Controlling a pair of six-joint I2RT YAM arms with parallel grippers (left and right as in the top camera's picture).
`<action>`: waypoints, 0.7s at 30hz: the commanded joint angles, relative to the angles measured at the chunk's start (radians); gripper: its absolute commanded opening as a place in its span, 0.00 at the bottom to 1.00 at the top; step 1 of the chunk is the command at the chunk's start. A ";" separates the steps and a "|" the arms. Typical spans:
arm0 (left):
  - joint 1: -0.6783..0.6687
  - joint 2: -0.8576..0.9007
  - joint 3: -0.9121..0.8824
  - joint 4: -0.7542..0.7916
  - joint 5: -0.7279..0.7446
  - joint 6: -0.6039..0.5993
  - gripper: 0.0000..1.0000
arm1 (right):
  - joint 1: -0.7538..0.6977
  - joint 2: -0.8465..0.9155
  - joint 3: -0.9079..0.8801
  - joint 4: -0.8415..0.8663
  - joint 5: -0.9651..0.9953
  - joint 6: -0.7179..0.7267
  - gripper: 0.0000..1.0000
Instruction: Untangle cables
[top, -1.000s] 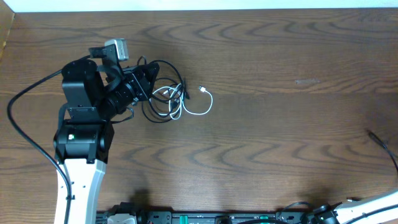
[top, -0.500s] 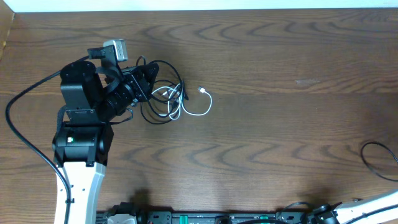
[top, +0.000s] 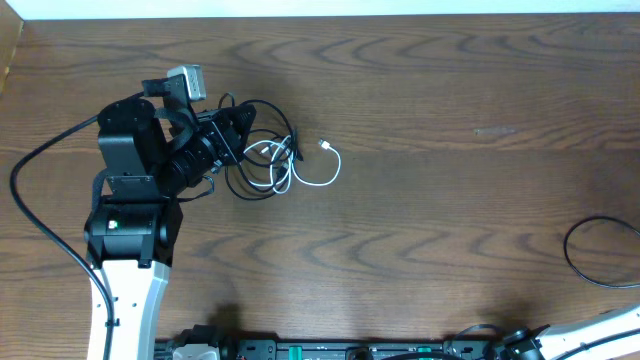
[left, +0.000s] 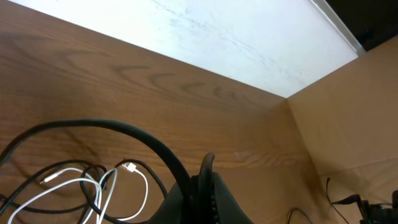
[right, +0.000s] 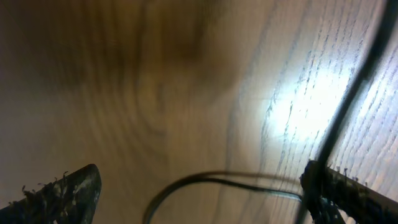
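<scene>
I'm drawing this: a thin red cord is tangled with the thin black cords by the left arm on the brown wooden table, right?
That thin cord is white, not red. The overhead view shows it tangled with the thin black cords by the left arm on the brown wooden table.

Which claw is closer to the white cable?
Left. The left claw grips a black cable tangled right beside the white cable. The right claw hangs open far away at the table's right side.
</scene>
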 joint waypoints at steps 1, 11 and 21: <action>0.000 -0.013 0.014 -0.005 0.018 0.010 0.08 | 0.019 -0.057 0.021 -0.039 0.071 0.055 0.99; 0.000 -0.013 0.014 -0.009 0.018 0.011 0.08 | 0.070 -0.171 0.021 -0.075 0.184 0.131 0.99; 0.001 -0.013 0.014 -0.009 -0.018 0.026 0.17 | 0.217 -0.400 0.020 -0.061 0.012 0.039 0.99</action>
